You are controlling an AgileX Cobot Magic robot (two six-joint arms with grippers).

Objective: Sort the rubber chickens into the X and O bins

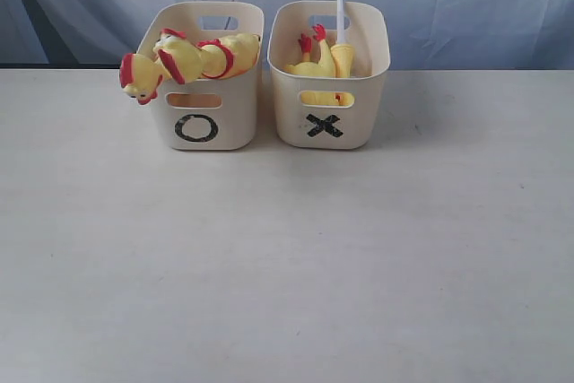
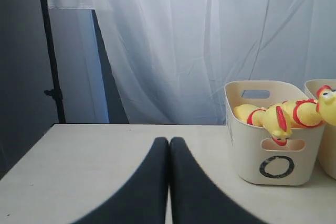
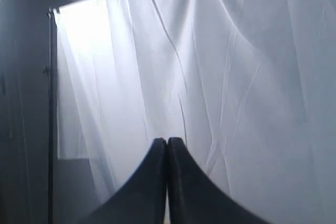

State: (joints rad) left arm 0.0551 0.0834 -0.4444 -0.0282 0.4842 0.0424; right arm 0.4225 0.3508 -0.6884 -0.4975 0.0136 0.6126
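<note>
Left fingers (image 2: 149, 182) and right fingers (image 3: 149, 182) clench on nothing. Chickens (image 1: 193, 58) sit in O bin (image 1: 224, 127) and X bin (image 1: 291, 123) (sorting seemingly done).

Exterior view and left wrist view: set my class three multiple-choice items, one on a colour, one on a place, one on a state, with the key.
1. The mark on the O bin is: A black, B red, C blue.
2. The white stick stands: A in the O bin, B in the X bin, C outside both bins.
3. The left gripper is: A open, B shut on the stick, C shut and empty.
Key: 1 A, the O is black; 2 B, the stick rises from the X bin; 3 C, its jaws meet with nothing between.
</note>
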